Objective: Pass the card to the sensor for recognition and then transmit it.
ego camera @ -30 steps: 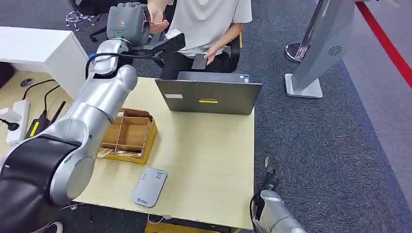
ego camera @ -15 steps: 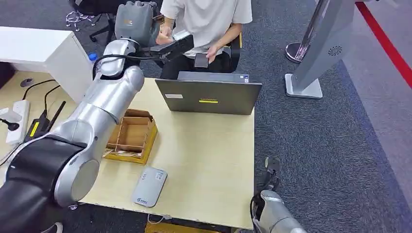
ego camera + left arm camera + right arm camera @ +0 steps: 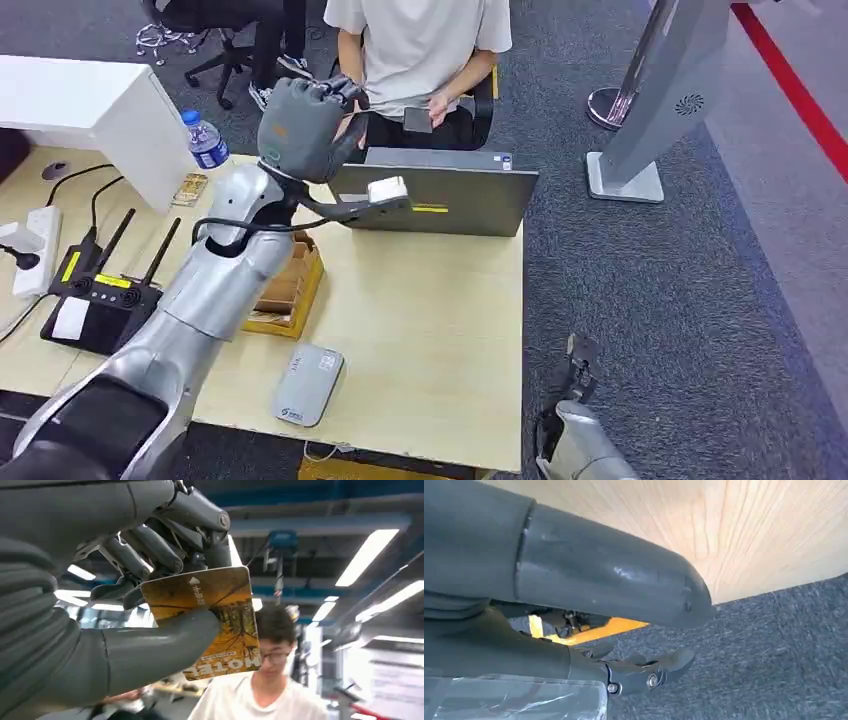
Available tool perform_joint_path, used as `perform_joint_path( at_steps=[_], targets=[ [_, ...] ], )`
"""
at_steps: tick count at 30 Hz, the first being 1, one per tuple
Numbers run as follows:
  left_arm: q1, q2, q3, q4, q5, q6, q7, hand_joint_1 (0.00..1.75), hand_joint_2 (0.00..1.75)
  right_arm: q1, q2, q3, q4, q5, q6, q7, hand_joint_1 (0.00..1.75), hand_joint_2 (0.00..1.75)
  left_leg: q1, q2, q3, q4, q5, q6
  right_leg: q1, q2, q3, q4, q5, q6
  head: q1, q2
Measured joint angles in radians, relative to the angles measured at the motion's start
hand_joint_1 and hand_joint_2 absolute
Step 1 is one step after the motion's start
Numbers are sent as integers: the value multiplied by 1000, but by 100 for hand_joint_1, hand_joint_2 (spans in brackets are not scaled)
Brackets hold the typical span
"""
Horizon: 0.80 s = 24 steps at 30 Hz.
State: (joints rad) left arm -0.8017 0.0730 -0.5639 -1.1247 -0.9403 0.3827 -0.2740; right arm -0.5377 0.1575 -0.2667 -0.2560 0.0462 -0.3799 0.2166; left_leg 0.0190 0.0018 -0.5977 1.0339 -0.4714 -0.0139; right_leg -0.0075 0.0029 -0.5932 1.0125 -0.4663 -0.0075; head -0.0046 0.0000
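My left hand (image 3: 305, 118) is raised above the table's far left part, by the laptop's left corner, with its back toward my head. In the left wrist view its thumb (image 3: 165, 650) and fingers pinch an orange-yellow hotel card (image 3: 220, 617) printed with a tree picture. A person in a white shirt (image 3: 420, 45) sits just beyond it, facing the card. The grey card sensor (image 3: 308, 385) lies flat near the table's front edge, well below and nearer than that hand. My right hand (image 3: 578, 372) hangs off the table's right front corner, its fingers (image 3: 649, 672) holding nothing.
A grey laptop (image 3: 440, 200) stands open at the table's far edge, its lid's back toward me. A wooden compartment box (image 3: 292, 285) sits under my left forearm. A black remote controller, a power strip (image 3: 35, 245) and a water bottle (image 3: 206, 140) are at left. A white stand (image 3: 650, 110) is at right.
My left arm has drawn back from the person, the hand now beside the laptop's left corner. Its move uncovered the bottle and the remote controller. The right hand has barely shifted.
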Motion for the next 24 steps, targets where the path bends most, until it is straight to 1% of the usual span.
perform_joint_path(
  at_steps=[2,4,5,8,10,13,15,19,24],
  targets=[
    [75,52,-35,-73,2,39,-33,175,175,12,-18,-3,0,-2,9,-16,0,0,0,1,0,0,0,0,0,1,0,0,0,0,0,0],
    [166,108,-66,-128,-8,64,-56,175,175,27,-41,-11,0,-13,26,-35,0,0,0,1,0,0,0,0,0,1,0,-1,0,0,0,0],
    [206,141,-81,-141,-16,67,-62,175,175,34,-52,-15,0,-14,31,-41,0,0,0,1,0,0,-1,0,0,1,0,-1,0,0,0,0],
    [307,218,-109,-165,-23,70,-74,175,175,56,-77,-19,0,-14,48,-52,0,0,0,1,0,0,-1,0,0,1,-1,-1,0,0,0,0],
    [354,256,-117,-176,-24,69,-76,175,175,66,-88,-22,0,-14,55,-53,0,0,0,1,-1,0,-1,0,0,0,-1,-1,-1,0,0,0],
    [405,293,-132,-188,-23,59,-83,175,175,73,-99,-23,0,-11,61,-53,0,0,0,1,0,0,-1,0,0,1,-1,-1,-1,0,0,0],
    [442,305,-136,-188,-23,47,-84,175,175,77,-106,-23,0,-11,69,-50,0,0,0,1,0,0,-1,0,0,1,-1,-1,-1,0,0,0],
    [490,321,-138,-188,-20,39,-84,175,175,81,-118,-23,-1,-5,76,-48,0,0,0,1,-1,0,-1,0,0,1,-1,-1,0,0,0,0],
    [504,326,-138,-188,-19,35,-85,175,175,82,-122,-23,-1,3,76,-48,0,0,0,1,0,0,-1,0,0,0,-1,-1,0,0,0,0]
  ],
)
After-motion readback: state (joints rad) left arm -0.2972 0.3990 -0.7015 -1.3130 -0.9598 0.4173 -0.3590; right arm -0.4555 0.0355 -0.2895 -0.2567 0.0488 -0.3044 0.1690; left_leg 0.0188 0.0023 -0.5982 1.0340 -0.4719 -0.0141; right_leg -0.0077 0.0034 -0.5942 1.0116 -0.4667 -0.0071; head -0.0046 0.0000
